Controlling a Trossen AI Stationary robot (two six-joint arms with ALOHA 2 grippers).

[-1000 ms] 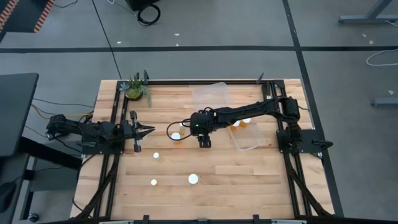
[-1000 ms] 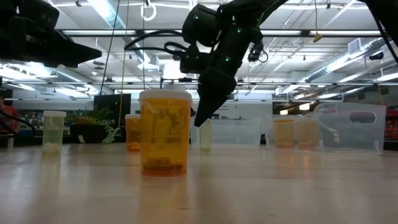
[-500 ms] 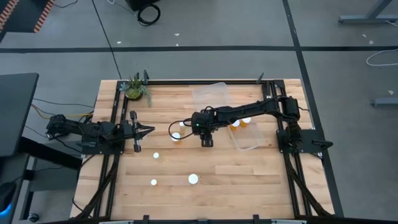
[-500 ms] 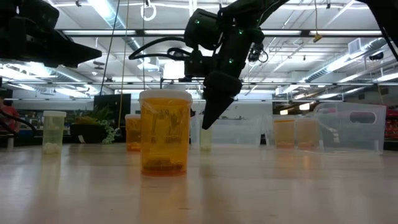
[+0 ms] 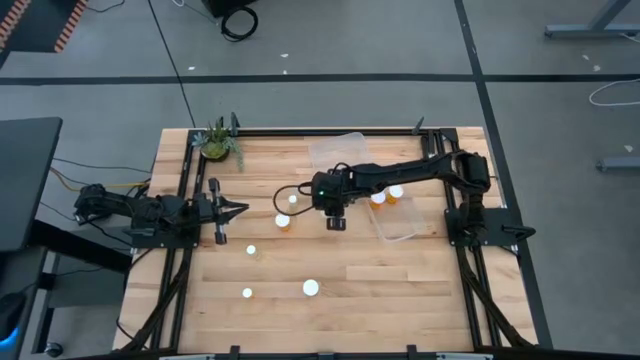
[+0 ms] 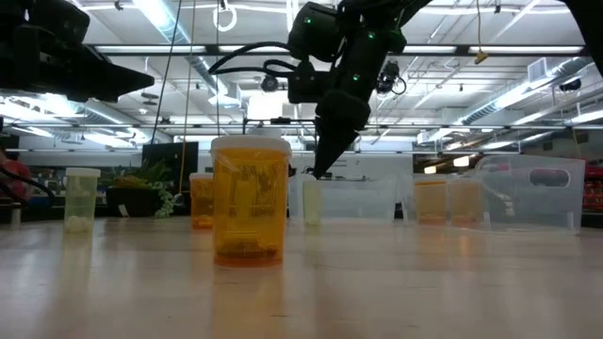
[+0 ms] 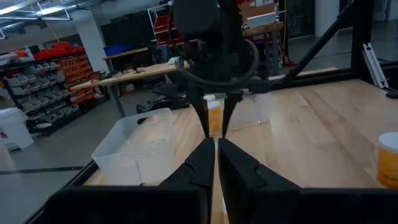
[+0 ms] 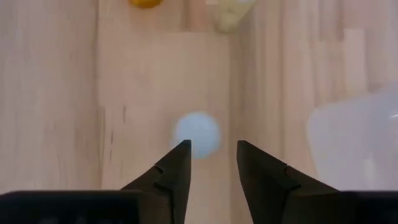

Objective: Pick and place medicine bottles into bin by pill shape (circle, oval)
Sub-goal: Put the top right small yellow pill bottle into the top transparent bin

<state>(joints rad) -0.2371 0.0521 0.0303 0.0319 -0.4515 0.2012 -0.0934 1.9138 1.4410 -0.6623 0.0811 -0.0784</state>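
The left hand [image 5: 242, 209] waits clenched at the counter's [image 5: 400, 290] left edge. Mid-counter, the right hand [image 5: 335, 222] hangs over a white-capped bottle [image 8: 197, 134] standing on the wood, its fingers [image 8: 176, 163] drawn in on nothing. The pick looks not yet done, so I'd say it must reopen and drop around the cap. A second ago it was spread wide and sat further left, away from the bin [image 5: 412, 228].

A: Where is there room on the bench [image 5: 400, 290]?

B: The near right part lies bare. Near left, three white-capped bottles [image 5: 311, 288] stand spread apart, with gaps between them.

A: And the middle?

B: The right arm [image 5: 400, 178] reaches across it above the boards. Two clear bins [image 5: 338, 150] crowd the far right side; a small plant [image 5: 217, 142] fills the far left corner.
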